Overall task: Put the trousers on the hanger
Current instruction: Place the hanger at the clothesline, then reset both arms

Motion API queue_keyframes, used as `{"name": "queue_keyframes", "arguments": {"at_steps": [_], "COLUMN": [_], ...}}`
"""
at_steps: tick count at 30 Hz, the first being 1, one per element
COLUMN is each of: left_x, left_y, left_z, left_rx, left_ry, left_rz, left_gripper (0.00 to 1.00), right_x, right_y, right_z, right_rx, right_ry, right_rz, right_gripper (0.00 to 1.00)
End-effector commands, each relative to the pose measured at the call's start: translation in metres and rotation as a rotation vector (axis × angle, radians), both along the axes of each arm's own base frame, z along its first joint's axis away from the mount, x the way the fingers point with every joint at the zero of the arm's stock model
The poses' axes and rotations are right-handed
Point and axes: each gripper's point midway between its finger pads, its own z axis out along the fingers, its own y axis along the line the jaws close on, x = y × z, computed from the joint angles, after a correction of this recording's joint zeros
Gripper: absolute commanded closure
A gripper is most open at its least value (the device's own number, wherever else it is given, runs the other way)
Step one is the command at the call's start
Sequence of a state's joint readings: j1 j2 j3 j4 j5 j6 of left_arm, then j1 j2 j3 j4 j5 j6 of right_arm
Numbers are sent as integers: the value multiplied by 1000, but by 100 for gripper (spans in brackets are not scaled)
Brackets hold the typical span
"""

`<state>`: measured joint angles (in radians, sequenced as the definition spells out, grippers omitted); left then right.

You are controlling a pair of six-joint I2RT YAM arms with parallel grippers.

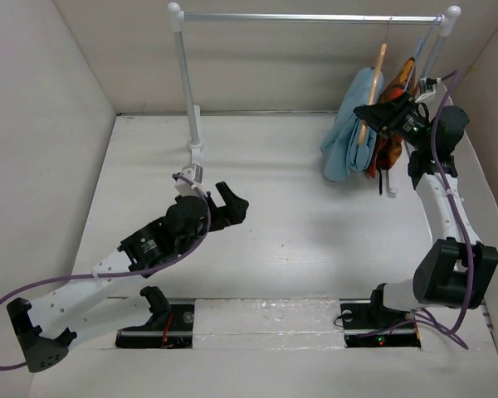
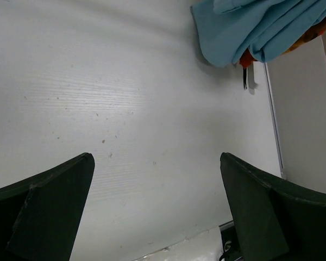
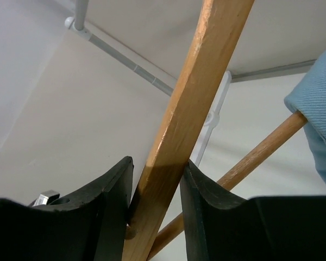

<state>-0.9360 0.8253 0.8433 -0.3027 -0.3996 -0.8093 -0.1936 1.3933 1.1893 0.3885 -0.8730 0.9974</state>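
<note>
White table (image 1: 299,240); right gripper (image 3: 156,182) clamps hanger (image 3: 198,87) carrying trousers (image 1: 347,128)

Left arm (image 1: 91,286) extended low from its base at the near left, forearm angled up and to the right. Left gripper (image 1: 235,205) pointed away from the base, its jaws spread to full width and nothing between the fingers (image 2: 43,212). Right arm (image 1: 436,195) rose from its base at the near right and reached to the far right, wrist bent leftward. Right gripper (image 3: 157,168) was clamped on a wooden bar of the hanger (image 3: 190,98), one finger pressed against each side.
</note>
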Motion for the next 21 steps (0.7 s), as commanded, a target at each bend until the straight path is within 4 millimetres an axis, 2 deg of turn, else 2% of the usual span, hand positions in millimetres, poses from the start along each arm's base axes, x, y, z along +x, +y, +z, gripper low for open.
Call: {"name": "queue_keyframes", "arguments": {"at_steps": [1,2,3,4,5,7,8,9,11,12,14,15,16,17,18,19,20,21], "left_x": [2,2,3,3,4,5,6,6,10,12,17,19,22,23,24,25,23,21], "left_y": [-2,-2,-3,-4,-5,-9,-11,-12,-13,-14,-10,-9,-6,-2,2,14,21,28], "left_z": [7,8,10,8,10,13,15,22,26,41,55,75,85,96,117,118,122,115], "left_rx": [-30,-31,-34,-26,-29,-24,-22,-29,-22,-41,-45,-68,-68,-64,-83,-59,-58,-37], "left_ry": [-6,-7,-10,-3,-2,1,1,-7,-8,-28,-53,-85,-108,-132,-164,-165,-168,-163], "left_rz": [12,12,11,12,13,1,-3,-5,6,12,44,51,70,79,93,135,156,170], "left_gripper": [1,1,1,1,1,1,1,1,1,1,1,1,1,1,1,1,1,1], "right_x": [-28,-27,-27,-30,-30,-33,-37,-41,-53,-60,-80,-87,-96,-102,-119,-128,-129,-151], "right_y": [-5,-7,-7,-11,-13,-26,-29,-34,-44,-45,-48,-44,-37,-19,-6,5,15,33], "right_z": [63,64,58,60,60,60,65,66,77,80,102,103,110,106,112,108,81,77], "right_rx": [-146,-179,-188,-212,-266,-314,-389,-408,-491,-511,-576,-590,-603,-621,-623,-621,-617,-602], "right_ry": [-323,-338,-294,-290,-311,-240,-279,-231,-275,-274,-341,-350,-386,-420,-476,-497,-466,-504], "right_rz": [-51,-67,-68,-81,-94,-146,-171,-205,-260,-276,-348,-342,-333,-280,-259,-224,-174,-122], "right_gripper": [93,83,72,53,48,42,4,0,0,0,0,0,0,0,0,0,0,0]}}
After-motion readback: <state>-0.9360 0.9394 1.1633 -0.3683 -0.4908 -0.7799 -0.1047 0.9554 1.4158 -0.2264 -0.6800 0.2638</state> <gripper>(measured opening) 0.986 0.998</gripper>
